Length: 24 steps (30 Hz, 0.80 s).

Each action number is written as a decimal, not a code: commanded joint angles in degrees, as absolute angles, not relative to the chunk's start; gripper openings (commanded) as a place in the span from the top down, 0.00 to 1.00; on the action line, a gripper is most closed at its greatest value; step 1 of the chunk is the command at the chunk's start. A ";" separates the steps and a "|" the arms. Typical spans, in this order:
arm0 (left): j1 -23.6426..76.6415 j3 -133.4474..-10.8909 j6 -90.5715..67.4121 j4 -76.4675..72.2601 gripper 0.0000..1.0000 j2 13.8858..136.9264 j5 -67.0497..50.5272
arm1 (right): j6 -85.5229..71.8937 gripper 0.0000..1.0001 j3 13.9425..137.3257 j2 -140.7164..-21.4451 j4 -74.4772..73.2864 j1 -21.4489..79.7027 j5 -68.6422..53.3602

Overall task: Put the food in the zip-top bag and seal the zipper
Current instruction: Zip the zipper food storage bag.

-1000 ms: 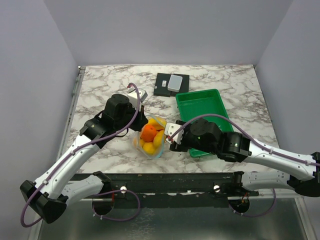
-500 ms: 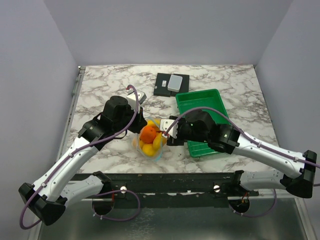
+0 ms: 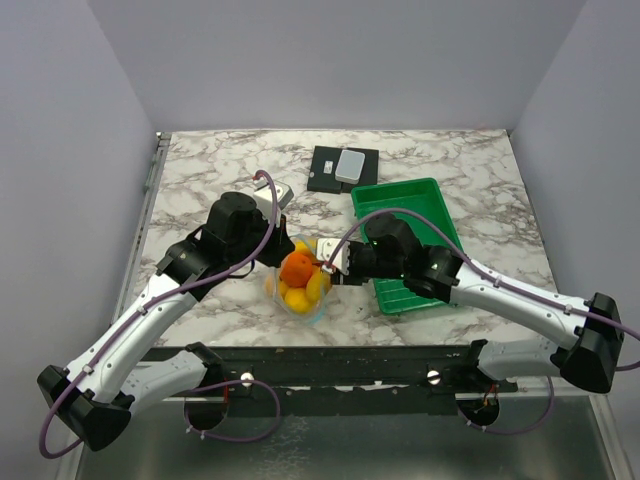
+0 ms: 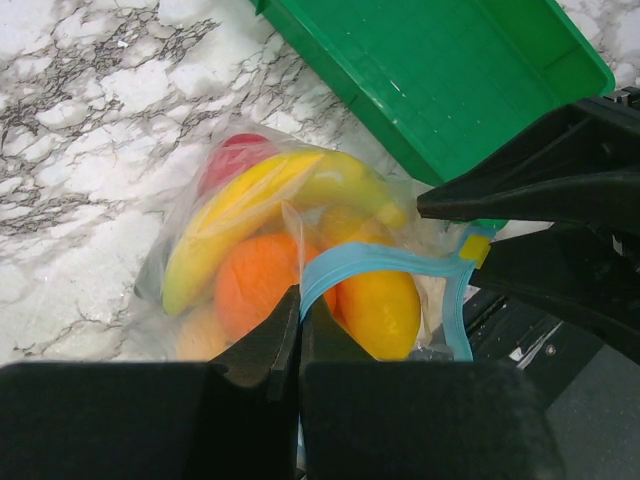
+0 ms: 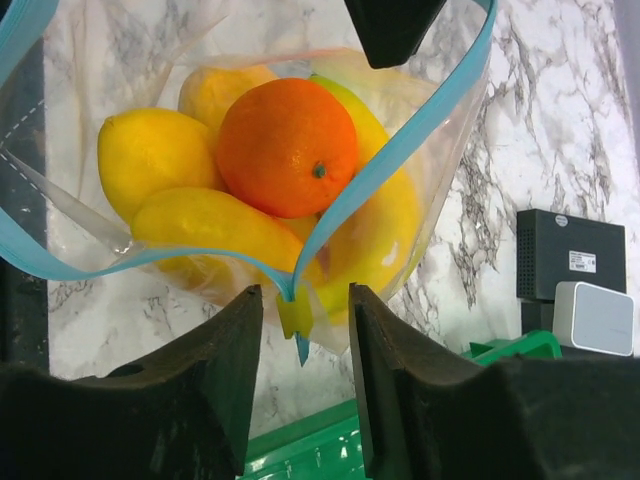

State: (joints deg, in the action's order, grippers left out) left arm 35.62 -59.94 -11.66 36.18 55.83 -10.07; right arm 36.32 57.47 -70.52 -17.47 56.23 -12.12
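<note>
My left gripper (image 4: 298,305) pinches the zipper (image 4: 385,260), jaws pressed together on it. The zip-top bag (image 4: 160,275) sits on the table (image 3: 200,170) beside the green tray (image 3: 405,205), food (image 5: 287,145) inside, and my right gripper (image 5: 305,295) stands spread around the zipper's yellow tab (image 5: 294,315).

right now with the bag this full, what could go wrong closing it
The orange bulges up between the two sides of the zipper, so the strips may not meet.
The right tool straddles the zipper's yellow end, not yet clamped; closing off-centre could miss it.
The left tool pinches only the rim of the bag; a pull could slip it free.
</note>
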 commanded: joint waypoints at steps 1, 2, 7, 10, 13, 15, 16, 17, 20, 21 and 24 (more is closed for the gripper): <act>35.51 -59.59 -11.57 36.12 1.00 55.81 -11.53 | 36.91 0.62 56.28 -71.19 -14.10 55.64 -14.16; 35.51 -59.58 -11.52 36.12 1.00 55.81 -11.58 | 36.86 0.67 56.21 -71.15 -13.92 55.64 -14.01; 35.51 -59.29 -12.06 36.12 1.00 55.59 -11.34 | 35.70 0.92 55.70 -69.47 -12.84 55.64 -13.47; 35.51 -59.11 -12.53 36.21 1.00 55.26 -11.34 | 35.07 0.99 56.16 -68.20 -13.65 55.66 -13.77; 35.51 -58.98 -12.81 36.60 0.99 54.71 -10.98 | 33.71 0.99 57.70 -66.97 -15.69 55.66 -14.25; 35.51 -59.12 -13.12 36.94 0.99 54.44 -10.85 | 32.62 0.99 59.31 -66.29 -17.72 55.64 -14.75; 35.51 -59.21 -13.12 37.14 0.98 54.27 -10.89 | 31.85 0.99 60.13 -65.93 -18.53 55.63 -14.99; 35.51 -59.38 -13.19 37.32 0.98 54.11 -10.99 | 31.10 0.99 61.03 -65.59 -19.22 55.63 -15.38; 35.52 -60.03 -13.29 37.65 0.96 53.40 -11.23 | 29.02 1.00 63.28 -65.05 -22.26 55.72 -16.55; 35.51 -60.29 -13.33 37.76 0.94 53.13 -11.32 | 28.43 0.99 64.14 -65.11 -23.69 55.72 -16.86; 35.51 -61.07 -13.13 38.38 0.90 52.45 -12.54 | 26.73 0.99 65.94 -65.19 -27.60 55.79 -18.14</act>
